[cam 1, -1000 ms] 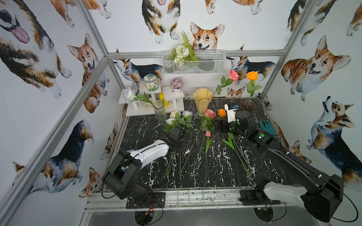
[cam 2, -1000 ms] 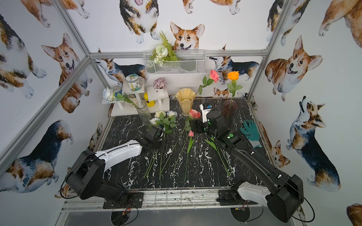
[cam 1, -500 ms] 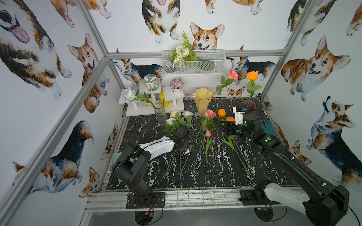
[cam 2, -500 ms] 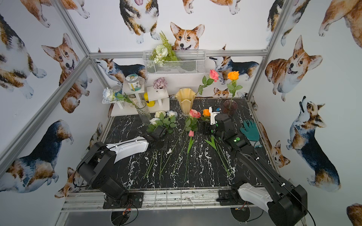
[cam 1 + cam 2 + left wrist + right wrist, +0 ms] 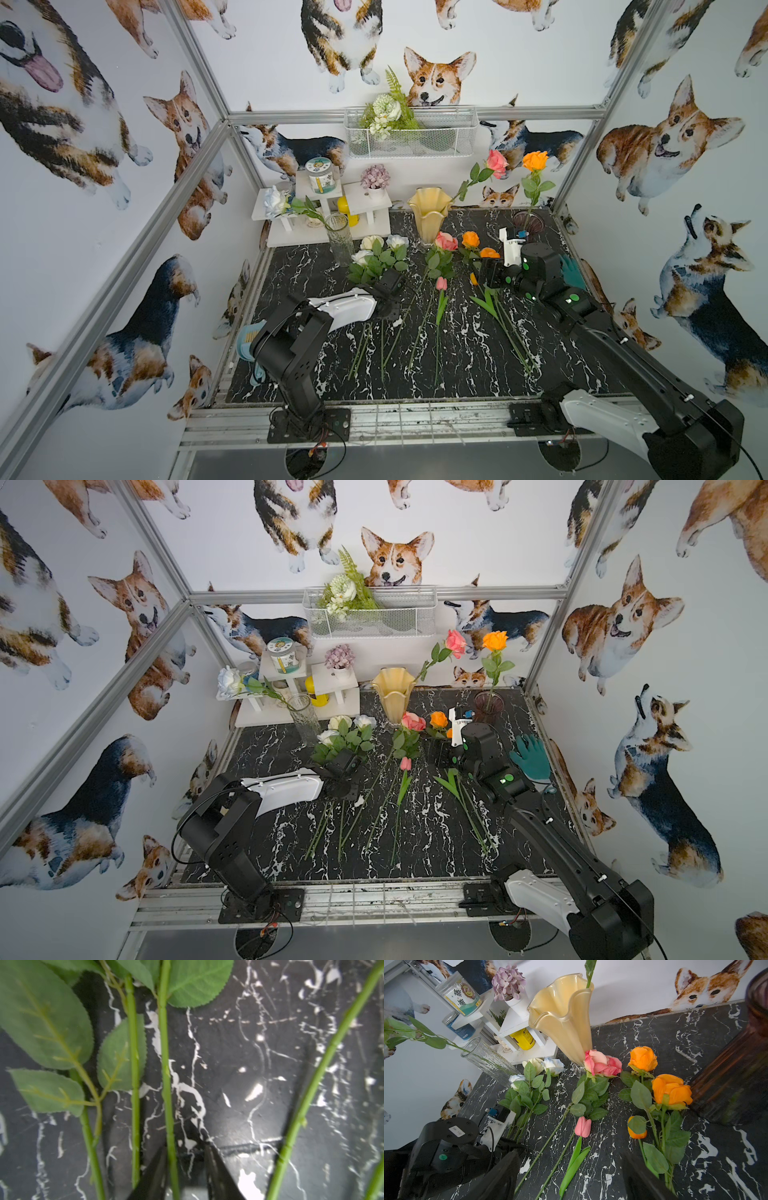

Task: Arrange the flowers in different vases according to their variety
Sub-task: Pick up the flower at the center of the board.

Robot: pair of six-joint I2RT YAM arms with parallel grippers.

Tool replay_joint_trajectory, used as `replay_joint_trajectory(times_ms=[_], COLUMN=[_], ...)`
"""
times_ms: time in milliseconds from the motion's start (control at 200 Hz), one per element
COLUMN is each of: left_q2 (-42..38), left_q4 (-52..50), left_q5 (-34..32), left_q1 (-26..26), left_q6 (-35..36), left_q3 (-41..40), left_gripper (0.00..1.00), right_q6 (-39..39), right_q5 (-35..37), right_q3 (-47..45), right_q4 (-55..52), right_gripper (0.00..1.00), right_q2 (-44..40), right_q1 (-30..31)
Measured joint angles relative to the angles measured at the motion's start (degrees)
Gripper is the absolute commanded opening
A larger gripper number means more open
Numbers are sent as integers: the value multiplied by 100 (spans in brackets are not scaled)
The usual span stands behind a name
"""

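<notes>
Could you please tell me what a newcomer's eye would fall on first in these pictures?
The corgi wallpaper on every wall strikes first. Then, lying in groups on the black marble table, come white roses on the left, pink flowers in the middle and orange flowers on the right. Behind them stand a clear vase, a yellow vase and a dark vase, each holding one rose.

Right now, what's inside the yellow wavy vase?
One pink rose stands in the yellow vase, leaning out over the rim. The wall is opaque, so the stem's bottom and anything else inside are hidden.
</notes>
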Motion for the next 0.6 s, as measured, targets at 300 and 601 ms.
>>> replay_joint_trajectory(times_ms=[300, 601], left_q2=[44, -232], left_q4=[-81, -173], left_q5=[-144, -160], left_q1=[-44, -136], left_q6=[-13, -15], left_q3=[66, 92], left_gripper=[0, 0], right_q6=[74, 153], right_q5=[-125, -271], right_q3=[-164, -507], right_q4=[-15, -20], right_gripper=[82, 86], right_q2=[-68, -149], right_q1=[-107, -186])
